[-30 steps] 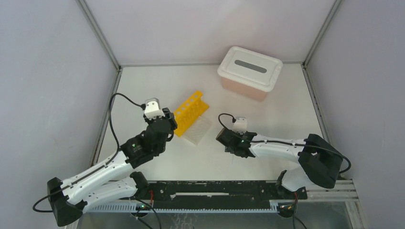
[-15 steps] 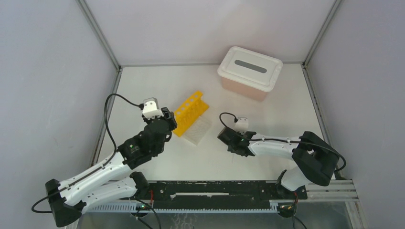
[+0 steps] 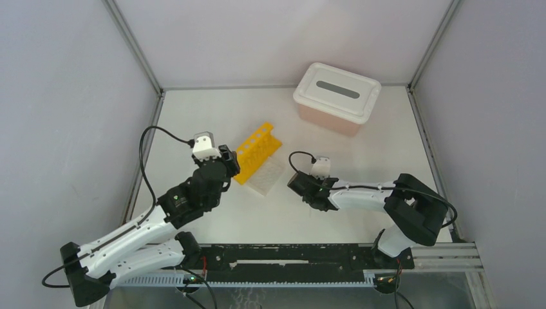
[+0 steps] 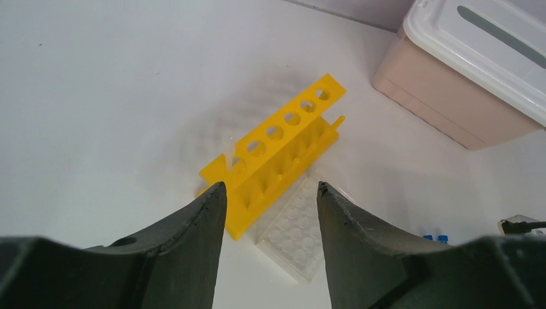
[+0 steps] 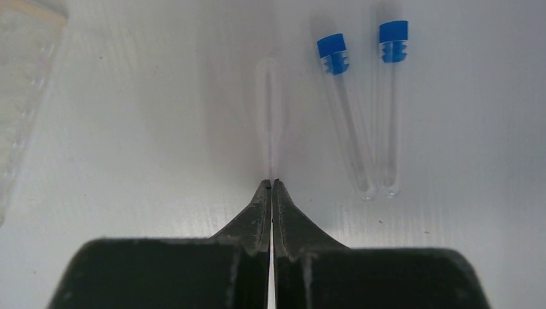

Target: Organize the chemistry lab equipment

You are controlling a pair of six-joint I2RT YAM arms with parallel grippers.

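The left hand (image 4: 270, 187) hangs over the table (image 3: 212, 116) with its fingers set at a middling width and nothing between them. It sits at the 7 o'clock end of the yellow rack (image 3: 257, 151). Seen from above, this rack lies near mid-table, its row of round holes running from 7 o'clock to 1 o'clock. Something clear rises at the hole nearest the hand, too faint to name. The grid rack (image 3: 269, 177) lies flat against the yellow rack's 4 o'clock side, touching it.

The right hand (image 5: 271, 183) is low over the table at 3 o'clock of the grid rack. Its fingers are pressed together, pinching the thin end of a dropper (image 5: 269, 96). In the wrist view the dropper lies on the table and points to 12 o'clock, its bulb at the far end. Two tubes (image 5: 349, 129) lie just beside it at 3 o'clock. They are nearly parallel, with their blue caps toward 12 o'clock, and apart from the dropper. A corner of the grid rack shows at 10 o'clock in that view.

The tub (image 3: 325, 119), its lid (image 3: 315, 80) on, stands at 1 o'clock of the yellow rack, well apart from both hands.
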